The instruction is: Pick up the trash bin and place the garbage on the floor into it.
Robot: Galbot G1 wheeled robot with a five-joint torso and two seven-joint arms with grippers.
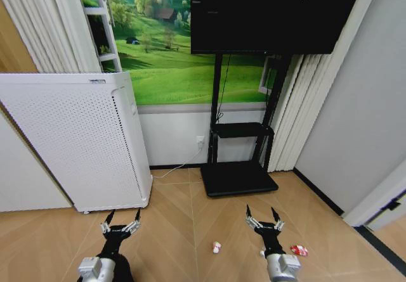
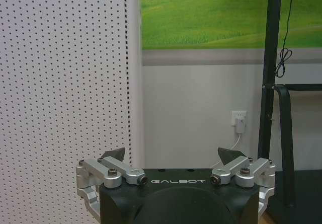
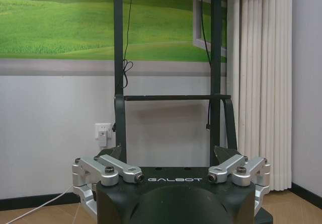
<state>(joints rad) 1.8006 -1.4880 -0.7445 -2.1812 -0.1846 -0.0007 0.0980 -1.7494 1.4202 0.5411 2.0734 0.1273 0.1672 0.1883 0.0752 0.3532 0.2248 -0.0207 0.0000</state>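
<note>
The trash bin is out of view. Three pieces of garbage lie on the floor: a small white and red scrap between my arms, a small white one partly hidden by my right arm, and a red and white wrapper just right of my right arm. My left gripper hangs open and holds nothing, low over the floor, facing the white appliance. My right gripper is also open and holds nothing, pointing at the TV stand.
A tall white perforated appliance stands at the left against the wall. A black TV stand with a flat base holds a screen straight ahead. A white cable runs to a wall socket. A dark strip edges the floor at the right.
</note>
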